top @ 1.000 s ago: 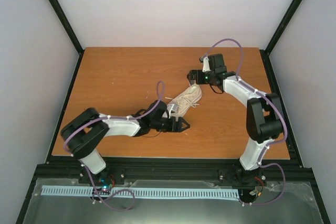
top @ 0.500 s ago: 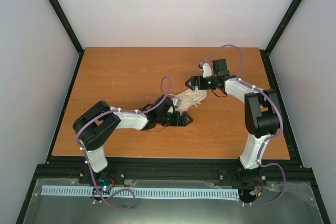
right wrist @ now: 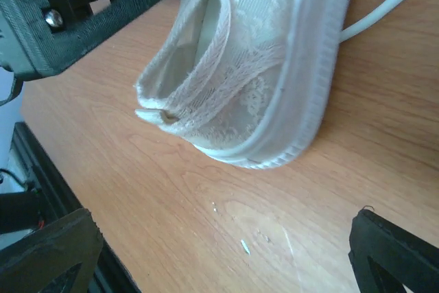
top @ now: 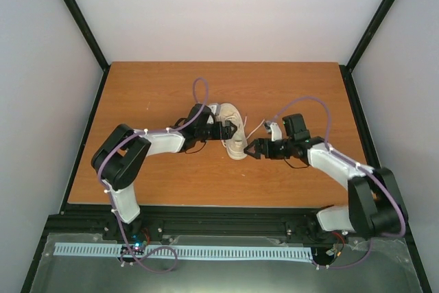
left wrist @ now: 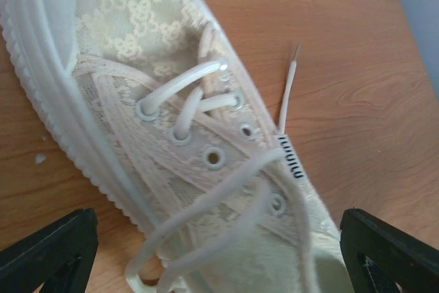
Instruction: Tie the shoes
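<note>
Cream canvas sneaker lies mid-table, white laces loose and untied. Left gripper sits above the lacing, jaws spread wide, holding nothing. Right gripper sits just beside the heel, likewise wide and empty.

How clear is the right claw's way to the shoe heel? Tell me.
Probably yes, reachable: the right claw is open and points at the shoe heel, with only bare table between them. The left claw hovers over the laces, not in the way.
</note>
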### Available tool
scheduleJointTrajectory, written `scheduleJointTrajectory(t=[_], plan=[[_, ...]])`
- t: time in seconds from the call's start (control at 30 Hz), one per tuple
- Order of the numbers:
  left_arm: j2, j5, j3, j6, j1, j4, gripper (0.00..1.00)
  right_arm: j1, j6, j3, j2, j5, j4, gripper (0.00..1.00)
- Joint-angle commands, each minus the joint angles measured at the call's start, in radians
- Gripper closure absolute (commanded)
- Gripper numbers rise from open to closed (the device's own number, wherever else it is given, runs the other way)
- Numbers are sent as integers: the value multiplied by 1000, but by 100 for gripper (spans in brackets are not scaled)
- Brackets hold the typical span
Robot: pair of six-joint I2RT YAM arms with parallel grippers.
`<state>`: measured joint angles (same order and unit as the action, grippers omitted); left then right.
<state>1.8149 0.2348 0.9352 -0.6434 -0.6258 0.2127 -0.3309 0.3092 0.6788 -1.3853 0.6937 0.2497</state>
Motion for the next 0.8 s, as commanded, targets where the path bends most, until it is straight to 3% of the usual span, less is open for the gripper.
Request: scheduleJointTrajectory(t=[0.0, 0.17, 0.4, 0.77], plan=[[-69, -7, -1, 95, 0, 24, 2, -1, 28, -10, 175, -199, 92, 2], [-254, -37, -152, 141, 0, 29, 1, -35, 18, 52, 239, -343, 158, 11], [-454, -35, -380, 129, 0, 92, 0, -174, 107, 191, 67, -518, 167, 12], [-603, -51, -500, 119, 0, 15, 0, -193, 105, 356, -228, -486, 162, 17]])
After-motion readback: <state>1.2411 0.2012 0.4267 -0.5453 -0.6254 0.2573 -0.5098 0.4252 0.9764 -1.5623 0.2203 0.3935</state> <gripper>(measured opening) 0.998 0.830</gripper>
